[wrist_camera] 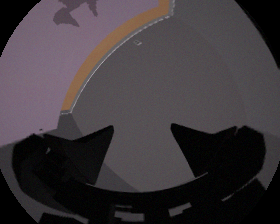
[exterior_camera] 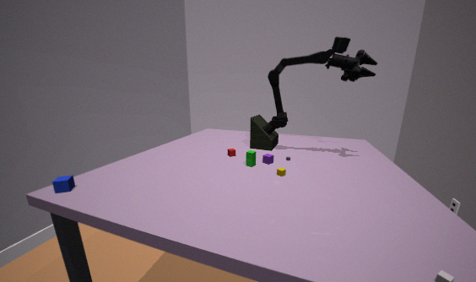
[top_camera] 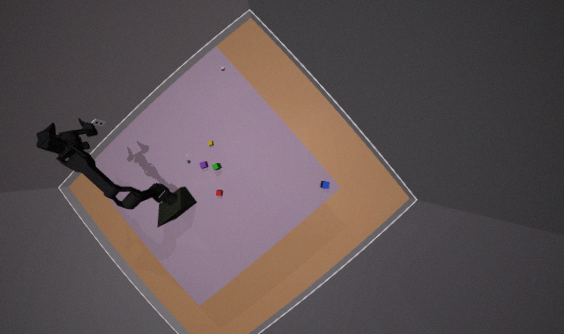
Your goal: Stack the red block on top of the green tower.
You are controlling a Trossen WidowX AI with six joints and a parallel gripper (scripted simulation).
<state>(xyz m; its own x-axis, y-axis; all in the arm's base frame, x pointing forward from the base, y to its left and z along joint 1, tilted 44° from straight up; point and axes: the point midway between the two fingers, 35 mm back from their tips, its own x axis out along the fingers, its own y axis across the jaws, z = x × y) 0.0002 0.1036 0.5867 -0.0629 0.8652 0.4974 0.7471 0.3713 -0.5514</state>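
The small red block [top_camera: 219, 193] [exterior_camera: 231, 153] lies flat on the table, between the arm's base and the green tower in the exterior view, a little to the tower's left. The green tower [top_camera: 216, 166] [exterior_camera: 251, 159] stands upright, about two blocks high, with nothing on top. My gripper [top_camera: 66, 122] [exterior_camera: 375, 69] [wrist_camera: 143, 127] is open and empty, raised high and far from both, out past the table's edge in the top view. Neither the red block nor the tower shows in the wrist view.
A purple block [top_camera: 203, 165] [exterior_camera: 267, 159] stands close beside the tower. A yellow block [top_camera: 211, 143] [exterior_camera: 281, 172] and a tiny dark cube [top_camera: 188, 161] [exterior_camera: 288, 159] lie nearby. A blue block [top_camera: 325, 185] [exterior_camera: 64, 184] and a whitish block [top_camera: 223, 69] [exterior_camera: 445, 276] lie near table corners.
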